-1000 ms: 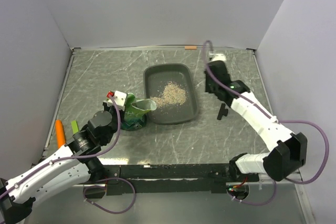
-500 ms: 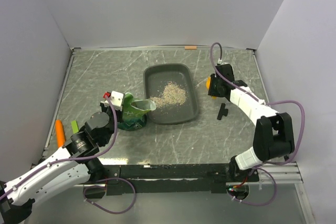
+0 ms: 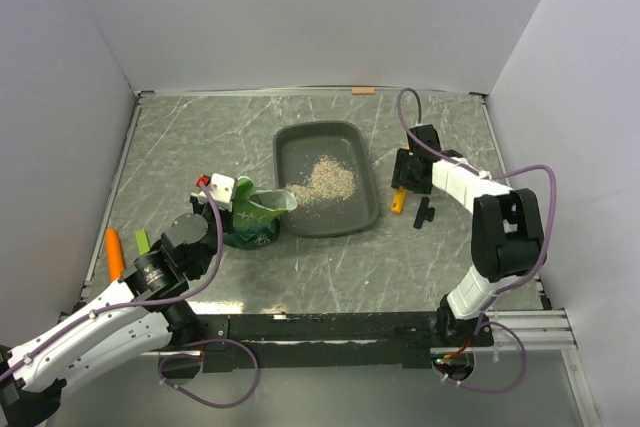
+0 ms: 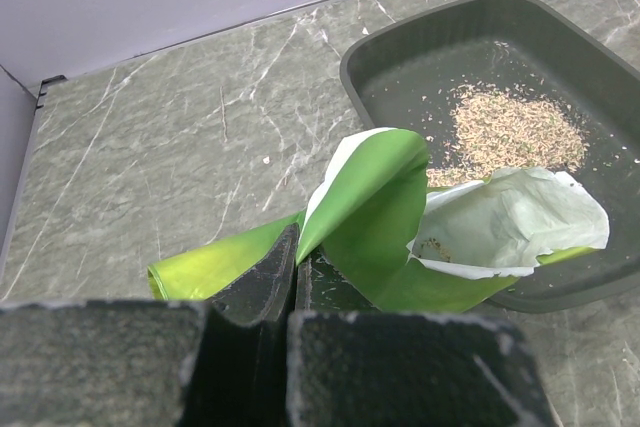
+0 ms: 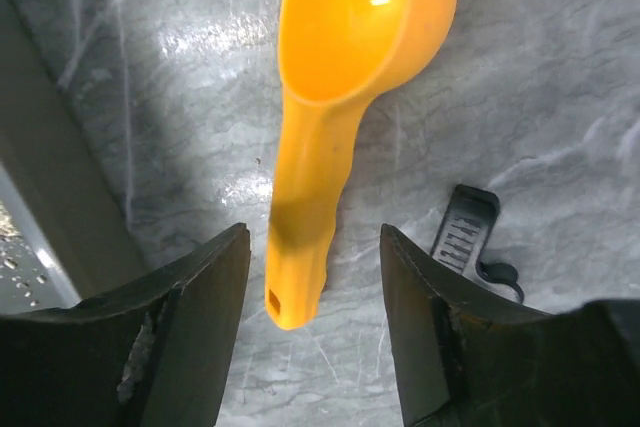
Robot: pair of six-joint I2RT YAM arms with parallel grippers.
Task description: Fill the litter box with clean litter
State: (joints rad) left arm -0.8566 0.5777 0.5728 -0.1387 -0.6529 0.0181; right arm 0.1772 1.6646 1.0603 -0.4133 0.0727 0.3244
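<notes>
Left gripper [image 4: 291, 252] clamps the crinkly green bag [image 4: 372, 209]; right gripper [image 5: 312, 247] gapes around the orange plastic scoop [image 5: 345, 57]. Dark grey shallow litter box [image 3: 297, 147], mid-bench, holds beige granular litter [image 3: 326, 181]. Marbled grey bench [image 3: 185, 147], pale walls [image 3: 300, 17].

White arms [image 3: 90, 332], black joints [image 3: 185, 242], purple cables [image 3: 400, 107]
</notes>
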